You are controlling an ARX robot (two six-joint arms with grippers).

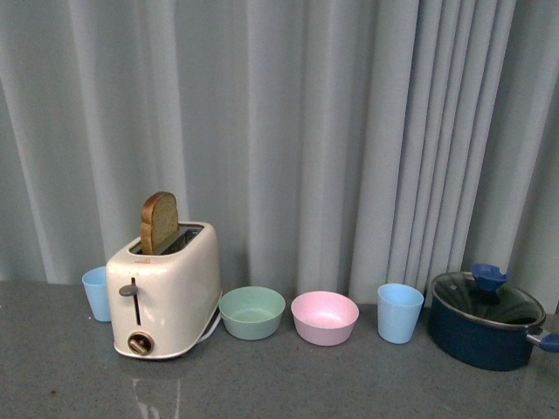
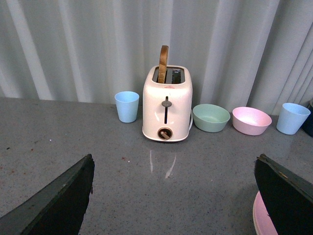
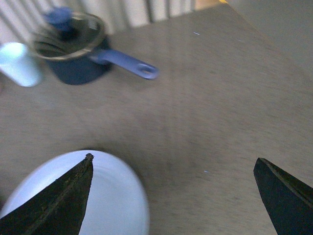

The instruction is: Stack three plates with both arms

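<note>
The left gripper (image 2: 174, 157) is seen with its fingers spread wide and nothing gripped. A rim of the pink plate (image 2: 259, 220) shows just beside one finger (image 2: 288, 196). The right gripper (image 3: 172, 158) is likewise spread wide and grips nothing. The light blue plate (image 3: 112, 200) is blurred and seems to lie partly under one finger. In the front view, the toaster (image 1: 166, 288) is set at nine o'clock of the green bowl (image 1: 251, 312), and the pot (image 1: 485, 319) at three o'clock of the blue cup (image 1: 400, 312).
</note>
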